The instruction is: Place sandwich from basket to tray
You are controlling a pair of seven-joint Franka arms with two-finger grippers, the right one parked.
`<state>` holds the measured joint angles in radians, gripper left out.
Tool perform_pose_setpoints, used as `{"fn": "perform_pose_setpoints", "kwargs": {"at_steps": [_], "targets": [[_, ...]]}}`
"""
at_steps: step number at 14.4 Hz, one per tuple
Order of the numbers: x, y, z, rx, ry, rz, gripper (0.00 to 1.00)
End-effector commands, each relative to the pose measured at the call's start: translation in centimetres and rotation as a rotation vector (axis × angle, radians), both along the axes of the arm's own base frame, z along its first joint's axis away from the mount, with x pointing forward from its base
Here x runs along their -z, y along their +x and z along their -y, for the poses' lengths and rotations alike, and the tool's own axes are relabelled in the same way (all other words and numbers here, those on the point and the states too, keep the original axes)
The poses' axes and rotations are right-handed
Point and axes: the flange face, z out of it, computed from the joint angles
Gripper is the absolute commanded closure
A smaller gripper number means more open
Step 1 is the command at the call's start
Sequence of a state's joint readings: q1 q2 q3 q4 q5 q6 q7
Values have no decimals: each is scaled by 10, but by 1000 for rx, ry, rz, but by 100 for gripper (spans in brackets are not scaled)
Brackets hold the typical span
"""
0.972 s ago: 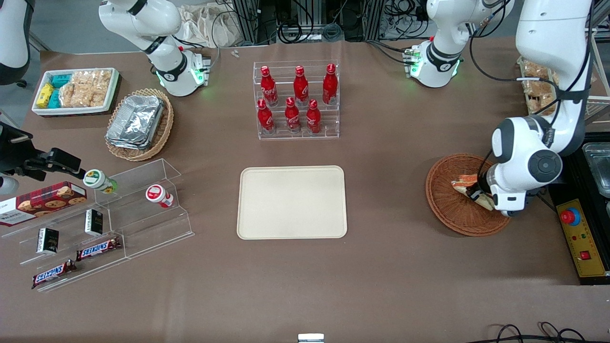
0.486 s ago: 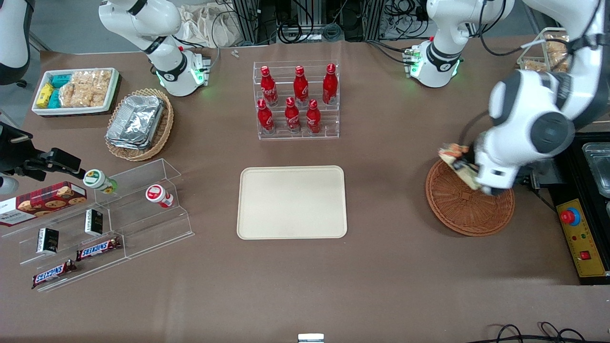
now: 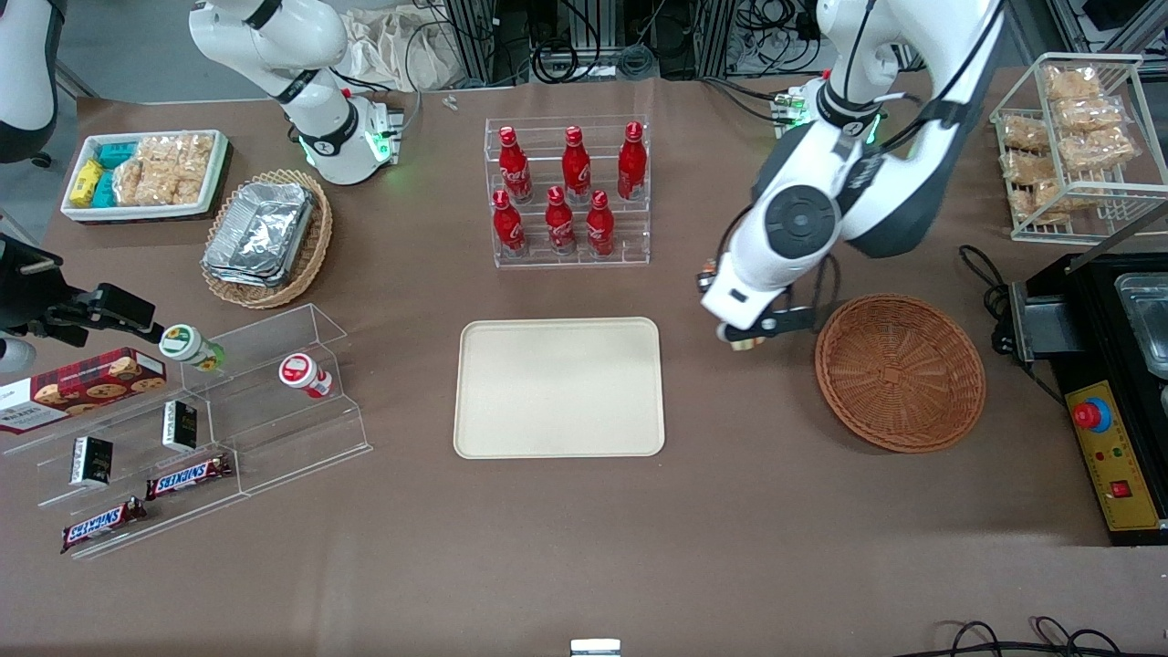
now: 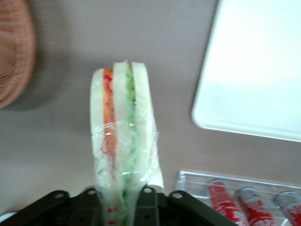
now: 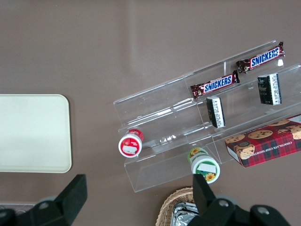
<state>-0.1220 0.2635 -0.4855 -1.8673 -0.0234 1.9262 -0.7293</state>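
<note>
We are carrying the sandwich (image 4: 123, 136) clenched upright between our jaws; our gripper (image 3: 746, 339) is hanging above the bare tabletop (image 3: 730, 511), between the basket (image 3: 900, 371) and the tray (image 3: 558, 387), touching neither.

Big table with a flat brown cover (image 3: 584, 547); grey floor (image 3: 119, 46) just off the table edge farthest from the front camera; tangled black cables (image 3: 584, 57) and silver metal posts (image 3: 474, 36) up there too; more black cables (image 3: 1031, 639) by the nearest edge; soft, even light; only faint shadows on the cover.
</note>
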Motion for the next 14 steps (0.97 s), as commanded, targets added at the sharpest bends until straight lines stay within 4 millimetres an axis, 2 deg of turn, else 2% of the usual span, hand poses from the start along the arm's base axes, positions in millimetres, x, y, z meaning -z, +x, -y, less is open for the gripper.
{"fn": "perform_pose_setpoints", "kwargs": {"at_steps": [1,2,3,5,9,12,14], "targets": [[28,-14,62,5,-48,15,100],[42,-16,76,37,-42,49,100],[57,-10,81,65,-37,94,100],[84,-16,103,129,-48,146,100],[131,-10,115,203,-86,237,100],[141,-1,117,245,-76,282,86],[153,-1,118,244,-72,269,0]]}}
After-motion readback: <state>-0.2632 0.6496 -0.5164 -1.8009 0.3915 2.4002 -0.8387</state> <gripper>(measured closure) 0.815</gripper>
